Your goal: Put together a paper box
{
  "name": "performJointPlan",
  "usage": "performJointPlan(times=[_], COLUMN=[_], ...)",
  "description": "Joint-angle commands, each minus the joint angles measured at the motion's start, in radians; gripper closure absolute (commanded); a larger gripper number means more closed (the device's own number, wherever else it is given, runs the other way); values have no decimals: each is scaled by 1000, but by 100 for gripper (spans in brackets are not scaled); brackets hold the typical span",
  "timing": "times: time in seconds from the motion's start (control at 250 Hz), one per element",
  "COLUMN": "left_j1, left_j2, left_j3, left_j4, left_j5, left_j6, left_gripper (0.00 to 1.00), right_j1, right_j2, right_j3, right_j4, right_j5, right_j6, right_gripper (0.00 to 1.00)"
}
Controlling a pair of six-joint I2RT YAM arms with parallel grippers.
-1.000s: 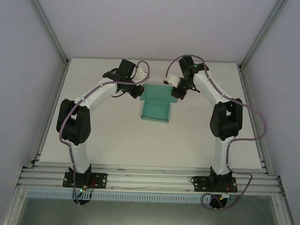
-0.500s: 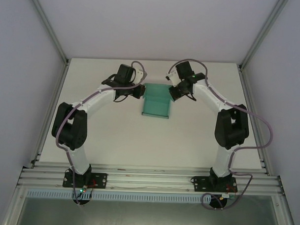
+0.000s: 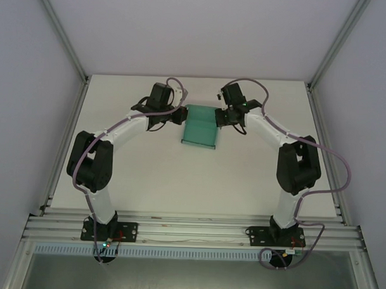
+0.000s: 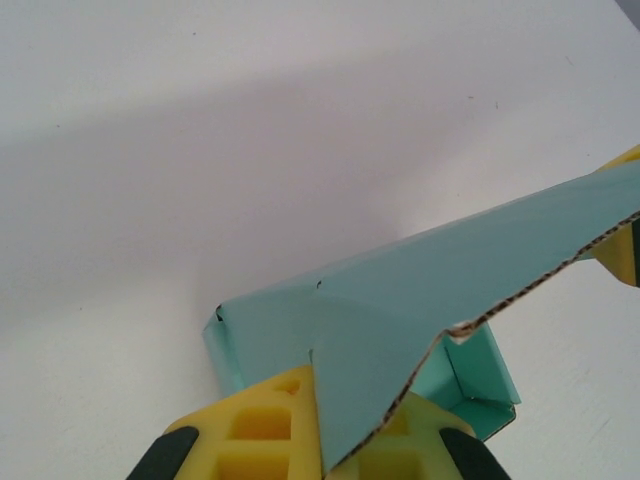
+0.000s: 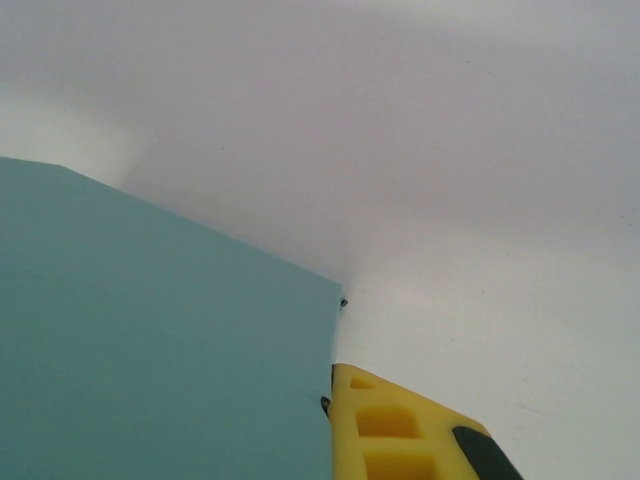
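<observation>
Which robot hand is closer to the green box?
Neither: both touch it. The left gripper pinches the paper box at its left edge; the right gripper grips its right edge.

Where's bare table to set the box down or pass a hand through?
Widest bare patch: the table between the two arms, from the near edge of the paper box to the aluminium rail. Bare strips also lie outside each arm and along the far wall. Crowded: the box's far corners, where the left gripper and right gripper pinch it.
</observation>
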State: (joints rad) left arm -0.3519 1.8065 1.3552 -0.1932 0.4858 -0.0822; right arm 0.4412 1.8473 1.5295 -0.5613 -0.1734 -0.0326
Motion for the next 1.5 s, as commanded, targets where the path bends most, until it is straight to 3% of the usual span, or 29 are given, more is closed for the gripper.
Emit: performJointPlan(times=[0.0, 0.172, 0.396, 0.524, 0.959, 1.191, 1.343, 1.371, 1.419, 1.499], left_j1=[-3, -4, -3, -3, -6, -13, -11, -10, -9, 3], left_j2=[28, 37, 48, 56, 65, 79, 10, -13, -53, -117], left_j3=[-39, -47, -63, -78, -81, -122, -173, -179, -184, -193], left_j4=[-15, -4, 28, 63, 196, 153, 133, 120, 86, 44], left_j5=[34, 53, 72, 90, 166, 96, 44, 18, -41, -110], left_j6=[-17, -19, -49, -88, -241, -202, -191, -176, -145, -99], left_gripper=[100, 100, 100, 100, 100, 100, 100, 90, 61, 39], right_j1=[17, 24, 46, 82, 165, 166, 166, 165, 165, 162], right_j2=[6, 51, 42, 23, -16, -25, -30, -34, -42, -60], right_j3=[126, 154, 61, 6, -130, -195, -219, -223, -228, -233], right_j4=[0, -25, 114, 166, 295, 361, 345, 341, 331, 322], right_j5=[-13, -14, 87, 188, 294, 303, 281, 276, 261, 263], right_j6=[114, 243, 369, 356, 329, 279, 212, 205, 177, 151], right_gripper=[94, 97, 100, 100, 100, 100, 100, 100, 100, 100])
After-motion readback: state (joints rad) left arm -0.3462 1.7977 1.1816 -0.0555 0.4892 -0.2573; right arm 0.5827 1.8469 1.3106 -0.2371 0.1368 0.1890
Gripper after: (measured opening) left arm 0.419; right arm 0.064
